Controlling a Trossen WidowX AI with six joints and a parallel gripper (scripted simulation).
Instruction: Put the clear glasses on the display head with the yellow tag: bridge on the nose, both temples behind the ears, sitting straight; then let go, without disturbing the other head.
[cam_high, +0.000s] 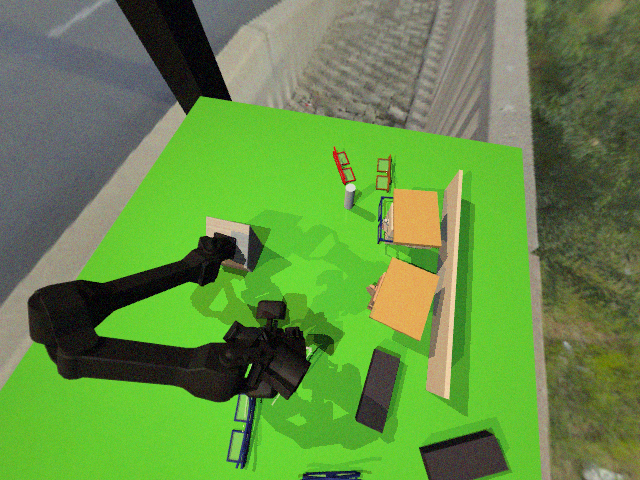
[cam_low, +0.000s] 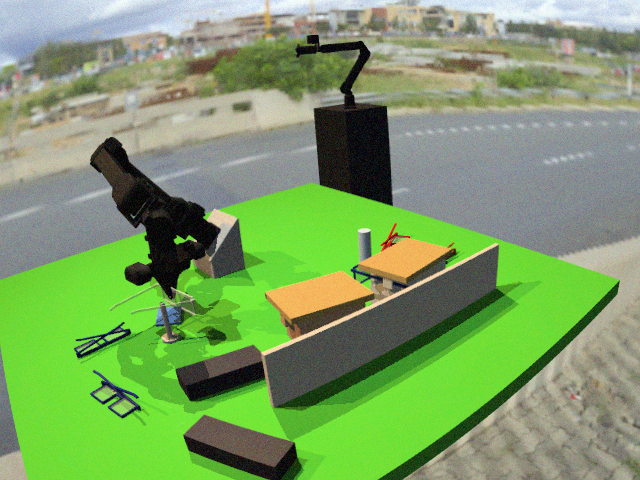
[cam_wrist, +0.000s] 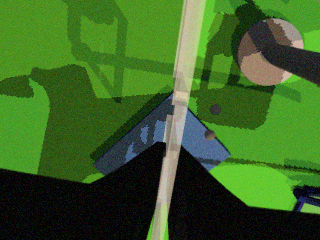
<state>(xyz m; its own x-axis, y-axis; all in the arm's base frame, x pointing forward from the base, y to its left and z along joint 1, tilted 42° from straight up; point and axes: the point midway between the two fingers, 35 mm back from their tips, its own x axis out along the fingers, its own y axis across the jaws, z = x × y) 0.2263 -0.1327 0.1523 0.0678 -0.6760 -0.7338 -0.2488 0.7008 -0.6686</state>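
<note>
My gripper (cam_low: 171, 294) (cam_wrist: 167, 152) is shut on the clear glasses (cam_low: 183, 294) (cam_wrist: 192, 30) and holds them above the table, over a blue pad (cam_low: 169, 315) (cam_wrist: 202, 142) and beside an upright post. Their pale temples stretch left in the exterior view. In the top view the arm hides most of them. One display head (cam_high: 373, 295) (cam_low: 295, 329) is bare where it shows and sits under a turned orange board. The other head (cam_high: 388, 221) (cam_low: 382, 290) wears blue glasses (cam_high: 380, 219) under a second board. I cannot see a yellow tag.
A long wall (cam_high: 447, 310) (cam_low: 382, 330) stands behind both heads. Dark blocks (cam_high: 378, 390) (cam_low: 240, 444) lie near. A post (cam_low: 165, 322) (cam_wrist: 295, 60), a grey cylinder (cam_high: 349, 197) (cam_low: 364, 245), a slanted block (cam_low: 228, 253) and several coloured glasses stand or lie around.
</note>
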